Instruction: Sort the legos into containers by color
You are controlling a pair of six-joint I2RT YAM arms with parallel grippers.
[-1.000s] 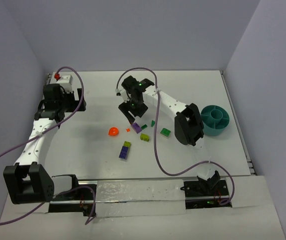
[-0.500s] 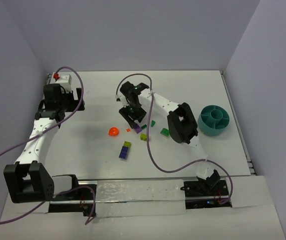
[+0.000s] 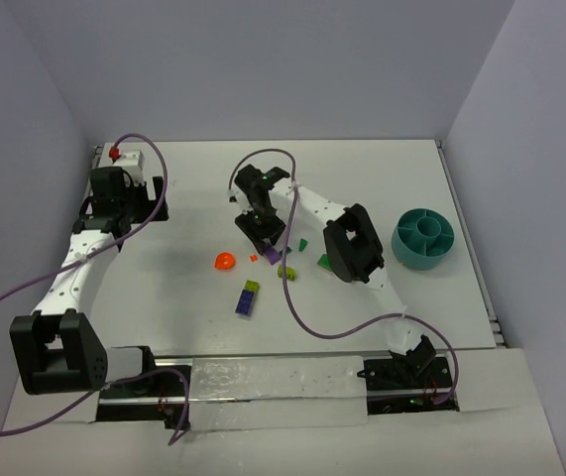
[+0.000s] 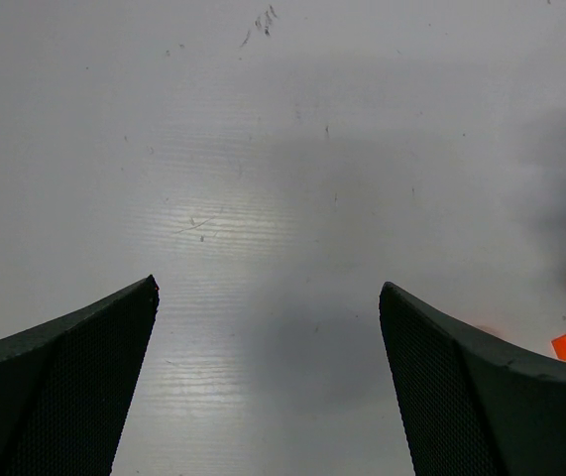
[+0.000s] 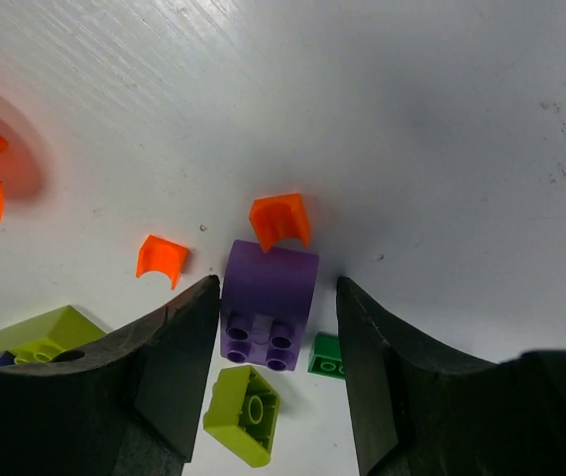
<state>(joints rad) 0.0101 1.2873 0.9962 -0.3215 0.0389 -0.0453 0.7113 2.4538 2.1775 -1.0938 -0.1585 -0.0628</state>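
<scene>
Right gripper is straddling the purple brick, fingers slightly spread; left gripper, fingers wide, is hovering well left of it.

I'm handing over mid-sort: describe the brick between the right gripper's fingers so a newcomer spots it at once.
Look to the middle of the table, where the right gripper points down. Between its open fingers lies the purple brick, the only all-purple piece there: an orange clip sits at its far edge, a lime brick just nearer.
</scene>
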